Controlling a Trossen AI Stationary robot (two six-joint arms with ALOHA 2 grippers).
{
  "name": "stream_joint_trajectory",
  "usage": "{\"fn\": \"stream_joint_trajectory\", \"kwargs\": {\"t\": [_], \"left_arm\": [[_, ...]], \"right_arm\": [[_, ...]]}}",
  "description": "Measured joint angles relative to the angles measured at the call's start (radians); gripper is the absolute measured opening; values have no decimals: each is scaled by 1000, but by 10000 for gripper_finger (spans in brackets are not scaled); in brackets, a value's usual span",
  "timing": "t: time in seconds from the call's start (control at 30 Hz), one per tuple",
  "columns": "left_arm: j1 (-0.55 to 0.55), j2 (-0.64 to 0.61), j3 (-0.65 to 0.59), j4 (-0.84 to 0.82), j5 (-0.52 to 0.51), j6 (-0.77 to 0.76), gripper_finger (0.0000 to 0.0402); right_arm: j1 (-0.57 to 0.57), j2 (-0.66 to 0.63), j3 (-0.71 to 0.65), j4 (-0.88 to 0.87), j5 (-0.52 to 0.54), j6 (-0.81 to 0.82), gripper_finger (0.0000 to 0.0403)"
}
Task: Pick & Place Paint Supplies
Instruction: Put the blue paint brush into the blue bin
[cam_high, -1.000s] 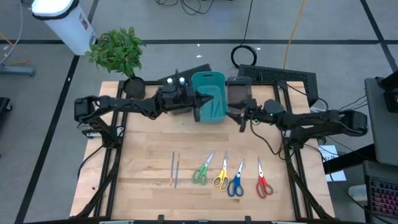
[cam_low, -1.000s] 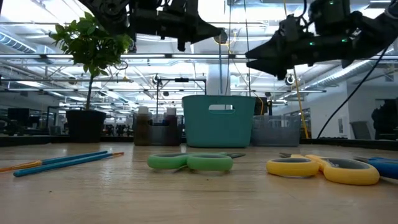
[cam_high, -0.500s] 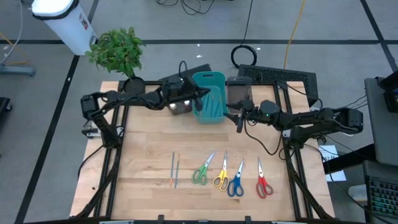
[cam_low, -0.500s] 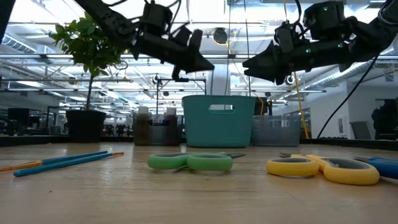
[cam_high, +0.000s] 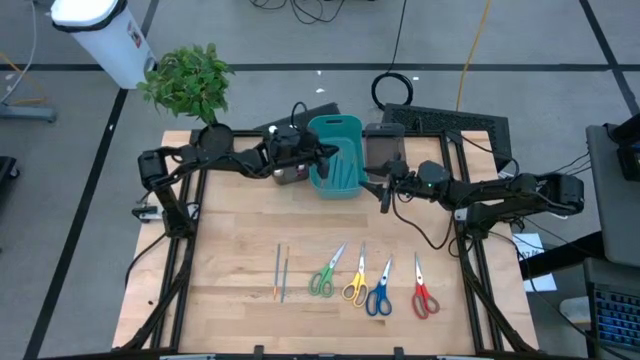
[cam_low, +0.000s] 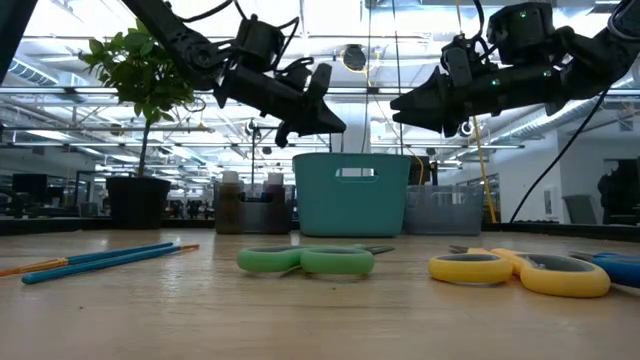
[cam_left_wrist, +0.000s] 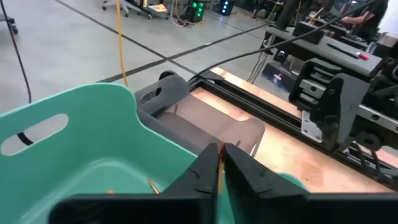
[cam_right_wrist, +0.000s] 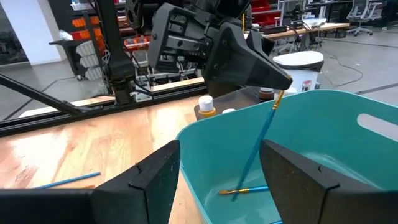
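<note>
My left gripper (cam_high: 322, 153) hovers over the teal bin (cam_high: 337, 123), shut on a thin blue brush (cam_right_wrist: 258, 140) that slants down inside it. A second brush (cam_right_wrist: 245, 189) lies on the bin's floor. My right gripper (cam_high: 385, 193) is open and hangs in the air just right of the bin. Two more brushes (cam_high: 281, 272) lie flat on the wood. To their right lie the green (cam_high: 323, 274), yellow (cam_high: 355, 282), blue (cam_high: 379, 293) and red (cam_high: 423, 293) scissors. Bottles with white caps (cam_right_wrist: 205, 104) stand in a dark grey bin (cam_high: 288, 173) left of the teal one. My left gripper pinches the blue brush by its upper end (cam_right_wrist: 277, 94) between the tips of its two fingers (cam_left_wrist: 205, 169). It comes slanting down from the table's left. The brush hangs tilted below the fingers, with its lower end (cam_right_wrist: 234, 195) near the bin's floor; whether it touches there, I cannot tell.
Another dark grey bin (cam_high: 385, 146) stands right of the teal bin, under my right arm. A potted plant (cam_high: 190, 80) sits at the far left corner. Bare wood lies between the bins and the row of scissors.
My left gripper has come down and tipped nose-down, staying over the teal bin with the brush held in it. The brush now reaches down inside the bin.
</note>
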Motion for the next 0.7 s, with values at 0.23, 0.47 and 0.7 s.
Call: {"fn": "stream_joint_trajectory", "kwargs": {"t": [0.23, 0.47, 0.7], "left_arm": [[0, -4, 0, -1, -80, 11, 144], [-18, -140, -1, -120, -25, 176, 233], [-136, -331, 0, -522, -14, 182, 254]], "right_arm": [[0, 0, 0, -1, -2, -19, 212], [0, -69, 0, -76, -3, -47, 212], [2, -225, 0, -274, -8, -71, 212]]}}
